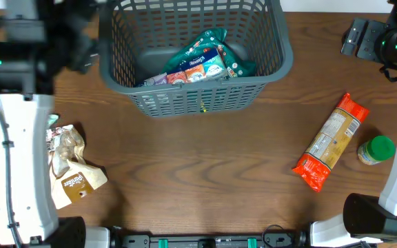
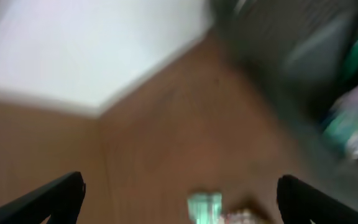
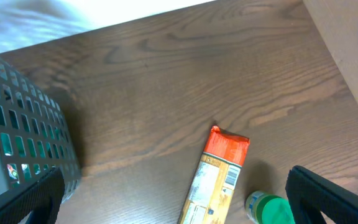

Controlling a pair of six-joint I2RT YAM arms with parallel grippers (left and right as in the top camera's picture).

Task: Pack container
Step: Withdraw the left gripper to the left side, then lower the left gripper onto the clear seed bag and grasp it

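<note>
Both pincers stand wide and empty. The right pincer [image 3: 174, 173] hangs over bare tabletop [image 3: 166, 93]. An orange-red pasta packet [image 3: 219, 174] lies just beneath its gap, and a green-lidded jar [image 3: 269, 208] sits beside the packet, toward the right finger. Farther off to this pincer's left stands the container [image 3: 23, 137].

The left pincer [image 2: 180, 182], in a blurred view, has the container up to its right. A beige snack bag [image 1: 71, 172] lies well apart, back toward that arm's base. The container already holds teal packets [image 1: 202, 62].

This looks like a quick move of the left arm between placements, with three items still out. The next move probably calls for the left pincer to drop to the snack bag, close, lift and carry it rightward over the rim.
</note>
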